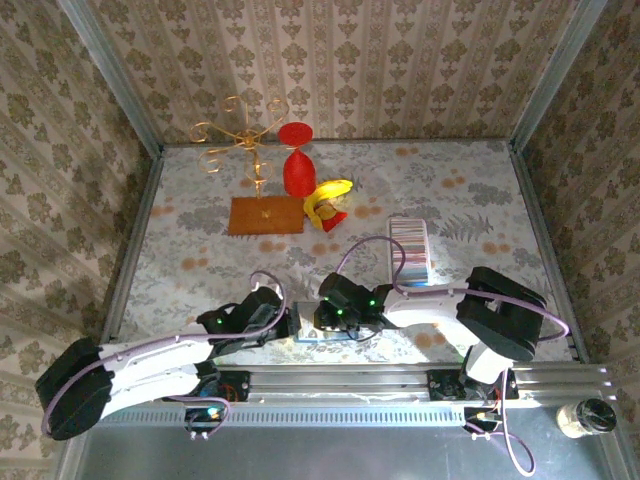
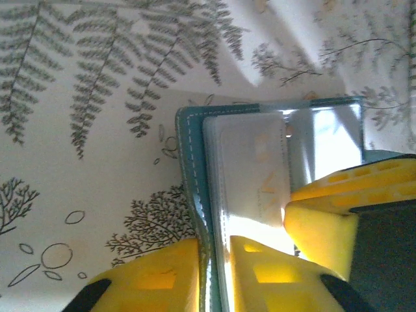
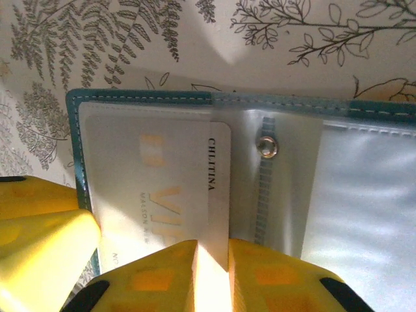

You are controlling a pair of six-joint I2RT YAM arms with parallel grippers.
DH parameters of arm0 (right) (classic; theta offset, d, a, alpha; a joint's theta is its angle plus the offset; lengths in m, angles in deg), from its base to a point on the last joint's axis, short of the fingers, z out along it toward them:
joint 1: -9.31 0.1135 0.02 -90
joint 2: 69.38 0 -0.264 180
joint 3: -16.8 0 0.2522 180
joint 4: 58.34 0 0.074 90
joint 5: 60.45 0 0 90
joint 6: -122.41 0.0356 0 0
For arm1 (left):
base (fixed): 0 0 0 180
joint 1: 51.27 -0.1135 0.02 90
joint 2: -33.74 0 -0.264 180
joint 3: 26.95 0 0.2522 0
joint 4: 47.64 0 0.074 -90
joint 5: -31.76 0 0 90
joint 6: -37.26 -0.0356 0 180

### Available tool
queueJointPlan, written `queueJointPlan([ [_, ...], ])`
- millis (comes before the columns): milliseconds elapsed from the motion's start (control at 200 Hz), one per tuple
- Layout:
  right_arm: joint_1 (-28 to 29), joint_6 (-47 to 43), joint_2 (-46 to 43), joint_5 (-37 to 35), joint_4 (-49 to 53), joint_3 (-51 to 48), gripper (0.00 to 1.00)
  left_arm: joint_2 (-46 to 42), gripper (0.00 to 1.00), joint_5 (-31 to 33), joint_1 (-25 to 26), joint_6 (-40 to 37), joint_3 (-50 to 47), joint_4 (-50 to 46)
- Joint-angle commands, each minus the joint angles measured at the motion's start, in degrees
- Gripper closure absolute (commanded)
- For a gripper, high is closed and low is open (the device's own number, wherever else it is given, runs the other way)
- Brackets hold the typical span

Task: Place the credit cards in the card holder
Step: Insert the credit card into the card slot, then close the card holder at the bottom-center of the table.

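A pale credit card (image 3: 156, 188) with "VIP" lettering lies in a clear sleeve of an open teal pouch (image 3: 75, 130) near the table's front edge (image 1: 325, 335). My right gripper (image 3: 212, 273) stands over the card's right edge. Its jaws are all but shut and its tips rest on the card, not clamped round it. My left gripper (image 2: 214, 273) is closing on the teal pouch's stitched edge (image 2: 188, 162) and its sleeves. The card (image 2: 253, 169) lies just beyond that. The card holder (image 1: 408, 250), a striped ribbed tray, lies apart behind the right arm.
A gold wire stand (image 1: 240, 140) on a brown board (image 1: 265, 215), a red goblet shape (image 1: 297, 165) and a banana (image 1: 330, 195) stand at the back centre. Patterned walls close three sides. The two grippers (image 1: 290, 322) (image 1: 325, 318) are close together.
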Motion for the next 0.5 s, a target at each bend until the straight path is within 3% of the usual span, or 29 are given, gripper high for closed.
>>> queueJointPlan([
  [0, 0.38, -0.44, -3.01, -0.39, -1.44, 0.02, 0.78, -1.74, 0.85, -0.78, -0.07, -1.39, 1.5, -3.43],
  [225, 0.35, -1.44, -5.48, -1.58, 1.88, 0.57, 0.63, -1.9, 0.95, -0.99, -0.15, -1.26, 2.34, -4.08],
  [495, 0.33, -5.39, -13.31, -10.72, 19.45, 2.6, 0.49, -2.55, 1.0, 0.54, -0.39, -3.61, 5.96, -11.81],
])
